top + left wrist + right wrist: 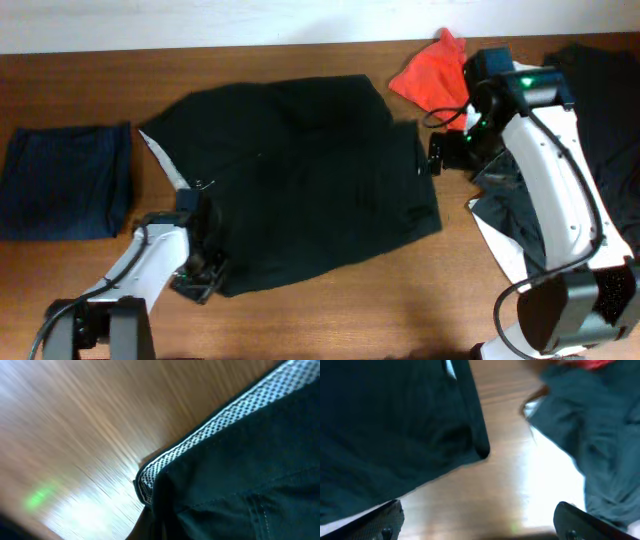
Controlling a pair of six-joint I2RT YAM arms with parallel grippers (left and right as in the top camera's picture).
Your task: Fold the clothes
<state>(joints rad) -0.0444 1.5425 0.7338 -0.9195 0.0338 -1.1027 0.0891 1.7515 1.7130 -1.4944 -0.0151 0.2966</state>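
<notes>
A black garment (310, 180) lies spread out on the middle of the wooden table. My left gripper (200, 272) is at its front left corner. The left wrist view is blurred and shows the garment's hem with white mesh lining (200, 440) running into the dark closed jaws (157, 527), so it looks shut on the cloth. My right gripper (440, 152) hovers by the garment's right edge. It is open and empty (480, 527), over bare wood between the black garment's corner (395, 425) and a grey garment (600, 435).
A folded navy garment (65, 180) lies at the far left. A red cloth (432, 72) is at the back right. A grey garment with white lining (510, 215) and more dark clothes (600, 110) lie at the right edge.
</notes>
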